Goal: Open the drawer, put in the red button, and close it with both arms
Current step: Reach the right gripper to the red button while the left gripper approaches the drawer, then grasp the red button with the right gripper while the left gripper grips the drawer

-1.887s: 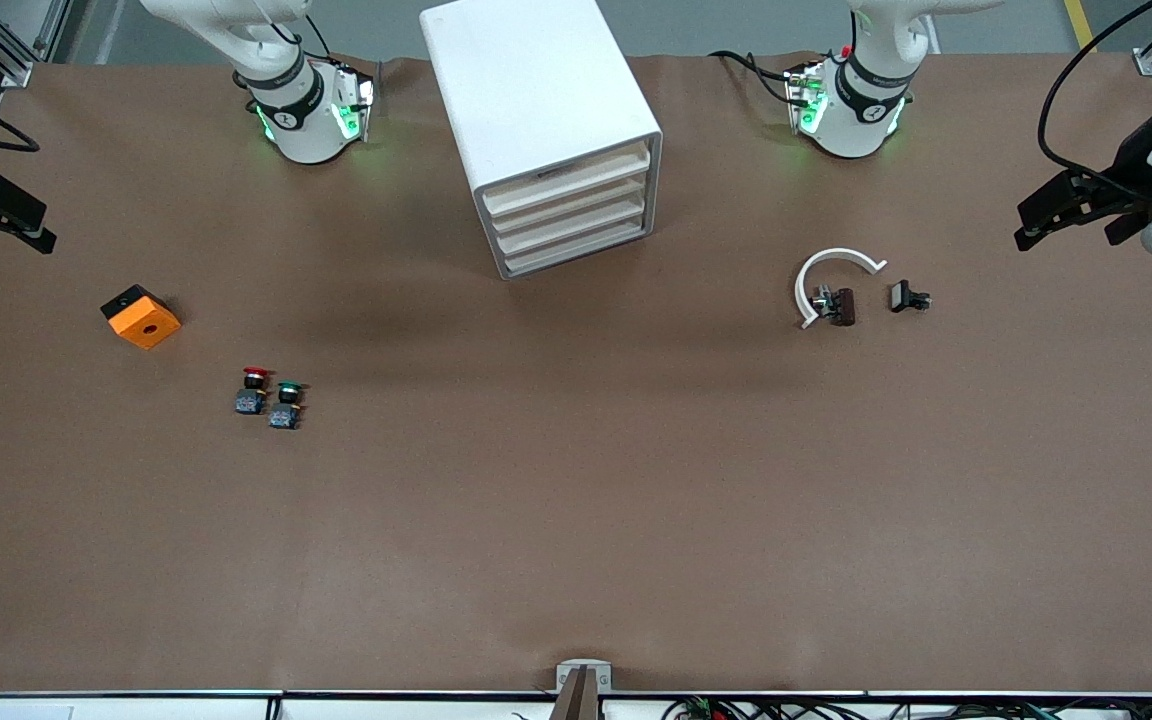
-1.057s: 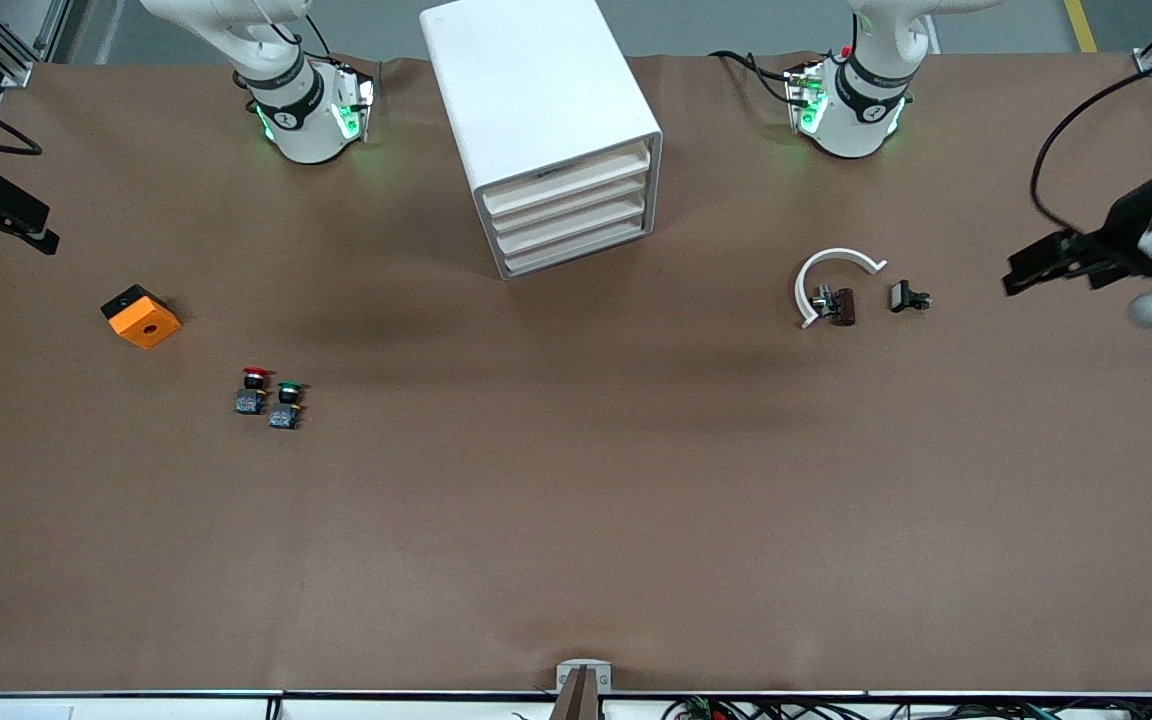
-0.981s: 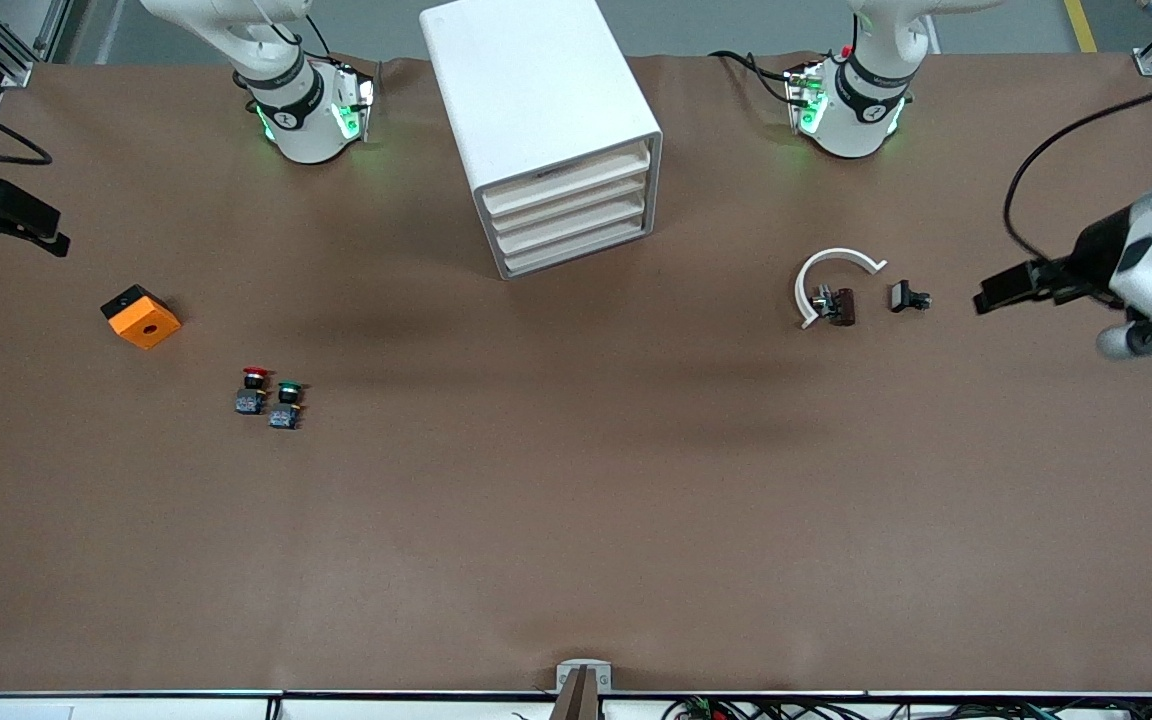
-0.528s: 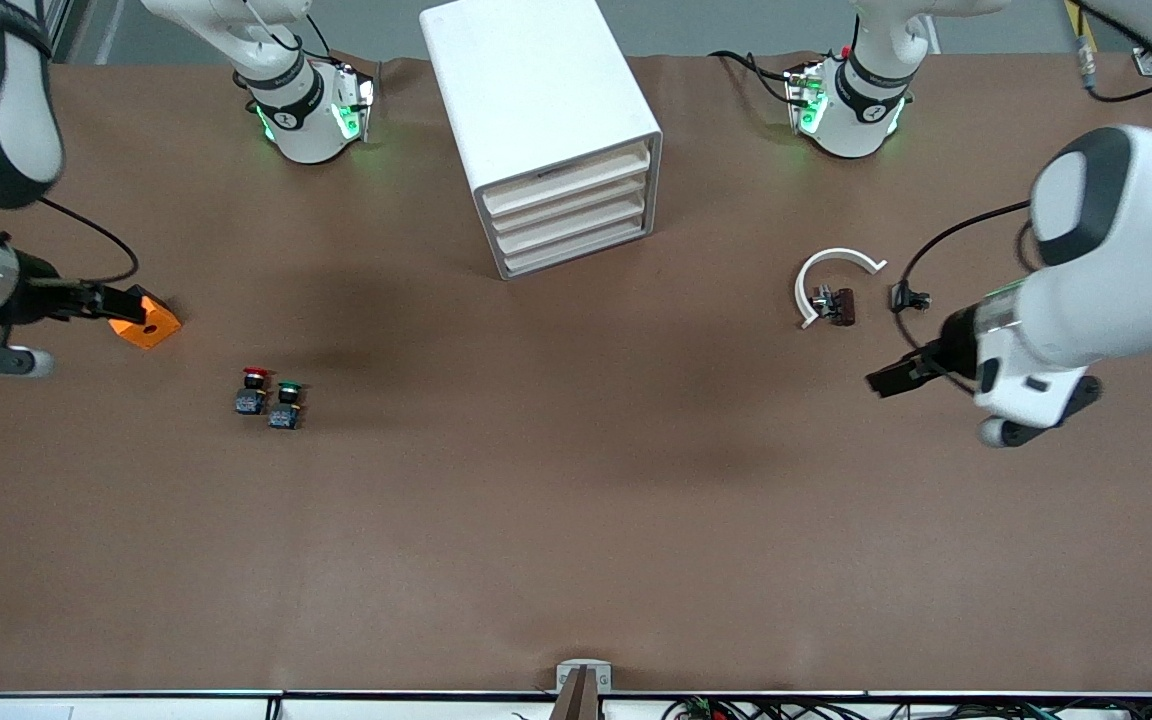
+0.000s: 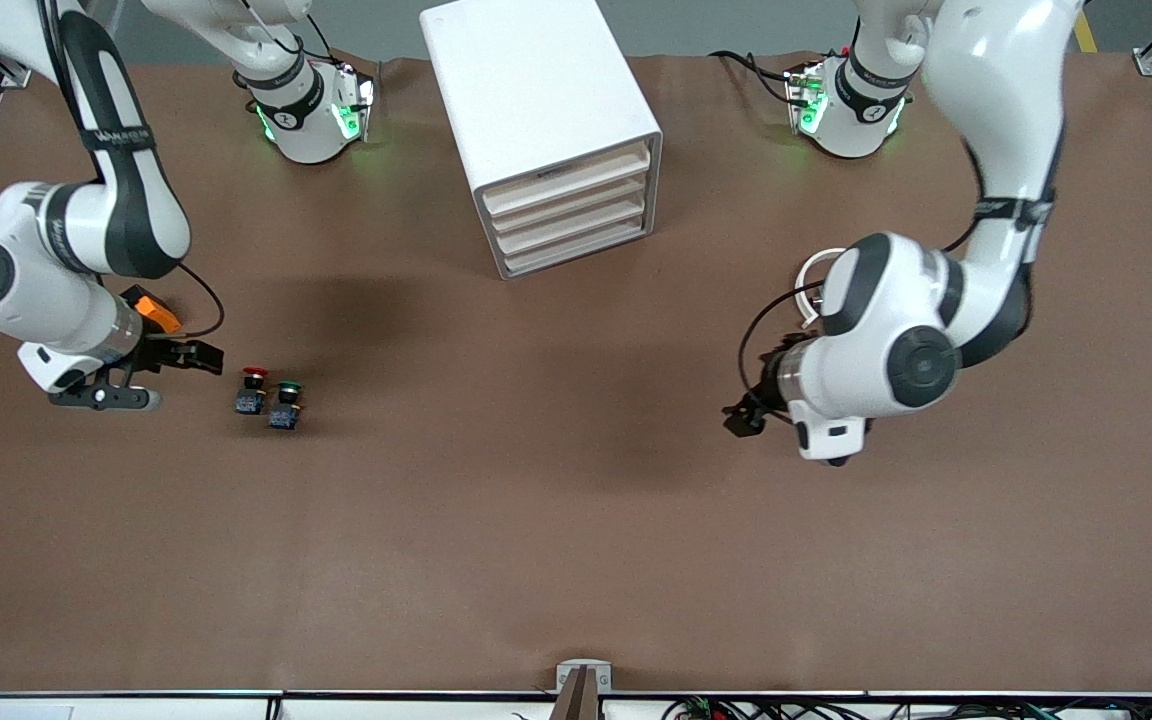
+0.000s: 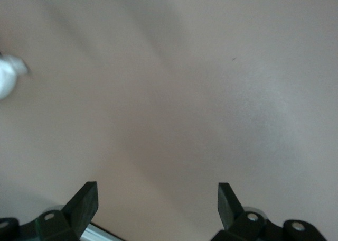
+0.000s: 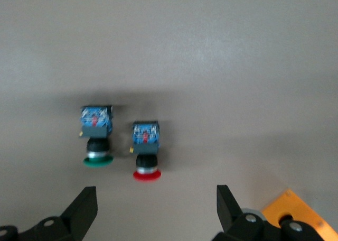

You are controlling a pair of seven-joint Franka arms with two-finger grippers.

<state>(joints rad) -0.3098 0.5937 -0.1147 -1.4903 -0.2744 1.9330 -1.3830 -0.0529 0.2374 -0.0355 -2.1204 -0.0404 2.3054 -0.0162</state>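
Two claws, left and right, gaping empty over brown table.

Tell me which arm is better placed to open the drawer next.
Probably the left. Its open pincer hangs over bare table, facing the cabinet's shut drawer fronts. The right pincer, also open, is beside the red button, suited for picking that.
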